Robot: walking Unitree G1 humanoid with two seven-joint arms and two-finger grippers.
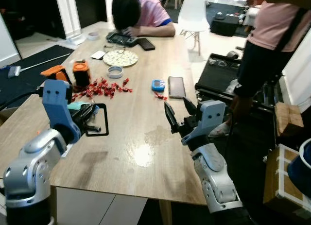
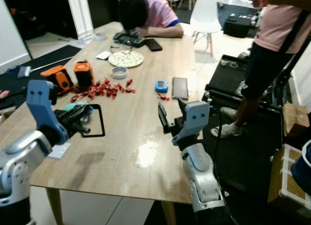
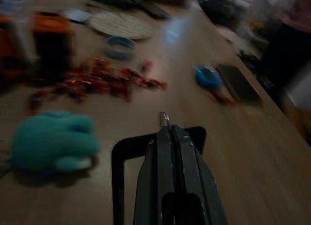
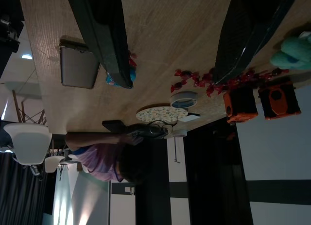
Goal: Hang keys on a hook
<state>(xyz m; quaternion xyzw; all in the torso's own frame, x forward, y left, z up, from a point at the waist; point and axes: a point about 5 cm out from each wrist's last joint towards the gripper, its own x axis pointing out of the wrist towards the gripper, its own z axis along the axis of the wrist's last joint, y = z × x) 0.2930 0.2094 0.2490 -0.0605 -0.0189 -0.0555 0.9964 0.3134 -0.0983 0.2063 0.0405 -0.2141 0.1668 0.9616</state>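
My left gripper [image 1: 93, 128] hovers low over the wooden table [image 1: 141, 137], fingers shut; in the left wrist view a small silver ring [image 3: 164, 119] sticks out from between its tips [image 3: 170, 132]. From the fingers hangs a black rectangular frame [image 1: 104, 119], also in the left wrist view [image 3: 116, 157]. A teal plush charm [image 3: 53, 142] lies beside the fingers, by the left arm [image 1: 77, 106]. I cannot tell whether the ring joins the plush. My right gripper [image 1: 179, 113] is held above the table's right edge, open and empty, fingers wide apart [image 4: 102, 30].
Red sweet wrappers [image 1: 104, 87], two orange devices [image 1: 81, 72], a tape roll [image 1: 115, 72], a patterned plate [image 1: 120, 58], a blue gadget [image 1: 158, 85] and a phone [image 1: 176, 86] lie mid-table. One person [image 1: 141, 13] leans head-down at the far end; another [image 1: 272, 45] stands right.
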